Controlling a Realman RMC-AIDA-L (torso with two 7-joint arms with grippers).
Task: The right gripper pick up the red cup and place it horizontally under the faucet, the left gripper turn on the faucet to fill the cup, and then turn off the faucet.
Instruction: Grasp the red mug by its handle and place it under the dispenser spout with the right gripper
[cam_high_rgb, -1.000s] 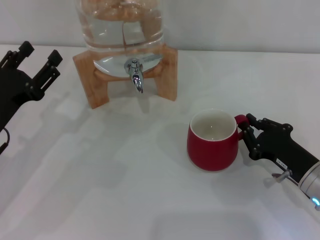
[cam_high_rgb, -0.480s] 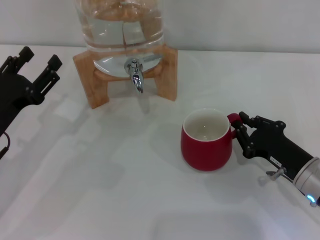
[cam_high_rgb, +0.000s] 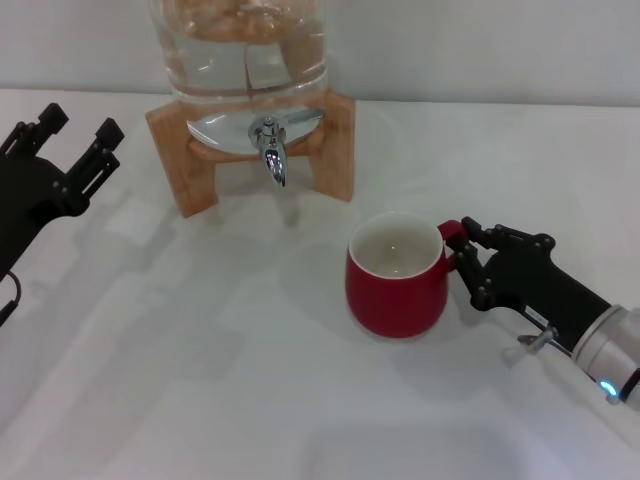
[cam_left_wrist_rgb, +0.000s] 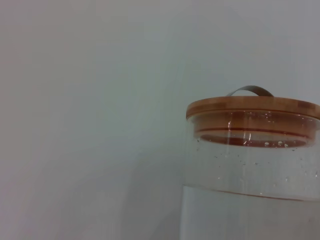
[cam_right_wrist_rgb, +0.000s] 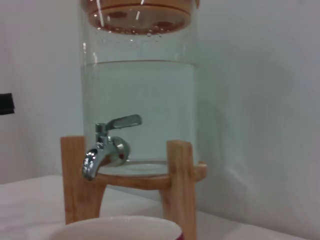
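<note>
A: While the red cup (cam_high_rgb: 395, 287) stood upright on the white table (cam_high_rgb: 200, 400), where was your right end effector (cam_high_rgb: 462, 259)?

B: You had it at the cup's handle (cam_high_rgb: 451, 236), black prongs closed around that red loop and pinching it. The cup sat in front of the wooden stand (cam_high_rgb: 190, 150) and off to its right, not under the faucet (cam_high_rgb: 271, 150).

A: And your left end effector (cam_high_rgb: 62, 138)?

B: You kept it at the table's left edge, well apart from the faucet, its prongs spread and gripping nothing.

A: What did the wrist cameras give you?

B: Your right wrist view showed the faucet (cam_right_wrist_rgb: 106, 147) with its flat lever (cam_right_wrist_rgb: 124, 121), fitted to the glass jar (cam_right_wrist_rgb: 140, 105), and the cup's cream rim (cam_right_wrist_rgb: 117, 227) at the frame edge. Your left wrist view showed only the jar's wooden lid (cam_left_wrist_rgb: 252, 107) and the water below it.
</note>
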